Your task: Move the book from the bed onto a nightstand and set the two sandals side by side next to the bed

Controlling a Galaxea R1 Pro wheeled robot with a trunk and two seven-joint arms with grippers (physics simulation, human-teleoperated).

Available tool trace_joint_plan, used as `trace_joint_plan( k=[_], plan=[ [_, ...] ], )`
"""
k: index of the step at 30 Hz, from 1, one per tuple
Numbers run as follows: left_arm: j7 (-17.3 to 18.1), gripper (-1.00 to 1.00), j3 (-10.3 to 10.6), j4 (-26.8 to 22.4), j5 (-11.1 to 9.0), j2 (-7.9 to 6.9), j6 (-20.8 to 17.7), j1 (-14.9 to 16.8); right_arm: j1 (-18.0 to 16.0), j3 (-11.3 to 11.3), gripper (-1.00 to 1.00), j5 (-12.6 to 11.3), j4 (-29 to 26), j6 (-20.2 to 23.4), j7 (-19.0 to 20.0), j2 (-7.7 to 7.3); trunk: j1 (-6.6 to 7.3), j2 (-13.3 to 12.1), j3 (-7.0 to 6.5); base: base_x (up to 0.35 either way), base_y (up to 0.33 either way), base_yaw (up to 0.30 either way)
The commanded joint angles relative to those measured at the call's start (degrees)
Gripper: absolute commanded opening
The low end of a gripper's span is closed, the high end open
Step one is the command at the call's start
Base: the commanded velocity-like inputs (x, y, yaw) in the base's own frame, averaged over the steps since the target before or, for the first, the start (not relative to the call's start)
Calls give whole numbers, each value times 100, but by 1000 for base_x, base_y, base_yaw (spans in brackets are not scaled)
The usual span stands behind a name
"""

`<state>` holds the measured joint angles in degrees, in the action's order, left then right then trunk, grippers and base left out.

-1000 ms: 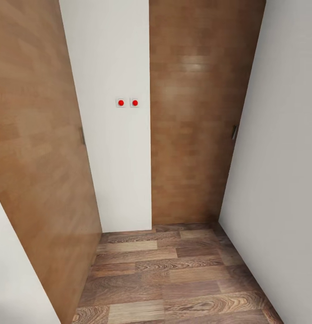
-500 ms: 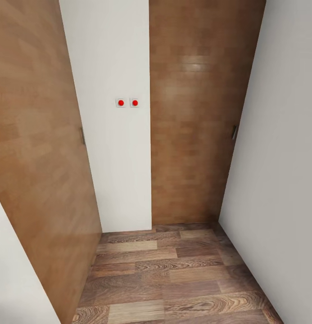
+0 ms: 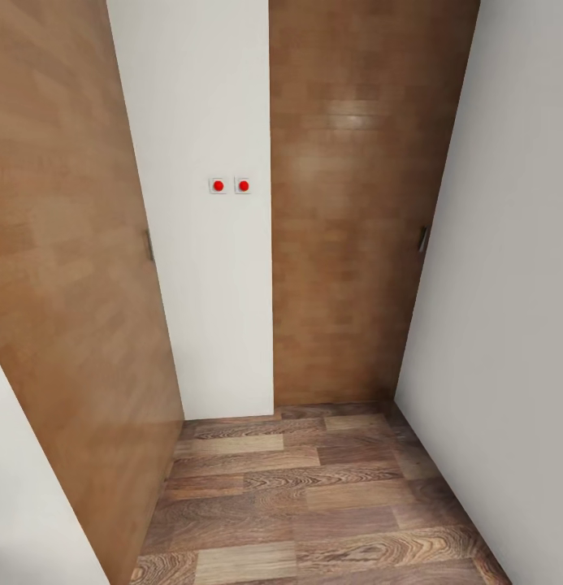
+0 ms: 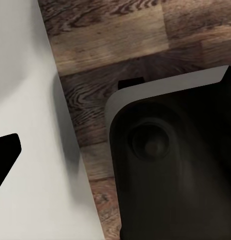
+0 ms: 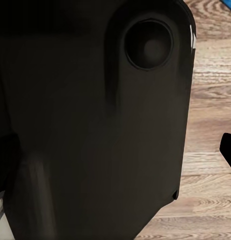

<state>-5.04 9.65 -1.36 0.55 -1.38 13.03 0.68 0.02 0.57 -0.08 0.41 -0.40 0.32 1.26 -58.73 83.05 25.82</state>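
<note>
Straight ahead, a narrow white wall (image 3: 208, 244) with two red-buttoned switches (image 3: 231, 185) is flanked by two wooden doors (image 3: 346, 203) above a plank floor (image 3: 313, 496). Whether either gripper's fingers are apart cannot be told. A blue sliver (image 5: 229, 4) is seen, its identity uncertain.

Head toward doors (image 3: 354, 244); wrists floorward (image 4: 120, 45).

Glossy black rounded housing (image 5: 95, 125) with white trim.
</note>
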Motion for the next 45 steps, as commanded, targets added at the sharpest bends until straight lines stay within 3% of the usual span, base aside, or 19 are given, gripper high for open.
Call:
trace_joint_plan(
  k=[1, 45],
  plan=[
    [-32, 100, 45, 4, 7, 0, 17, 3, -2, 6, 100, -1, 2, -4, 3, 0, 0, 2, 4, 0, 0, 0],
    [-32, 100, 45, 4, 7, -2, 16, 3, -4, 41, 100, -1, -198, -4, 2, -46, 0, 2, 78, 0, 0, 0]
  ],
)
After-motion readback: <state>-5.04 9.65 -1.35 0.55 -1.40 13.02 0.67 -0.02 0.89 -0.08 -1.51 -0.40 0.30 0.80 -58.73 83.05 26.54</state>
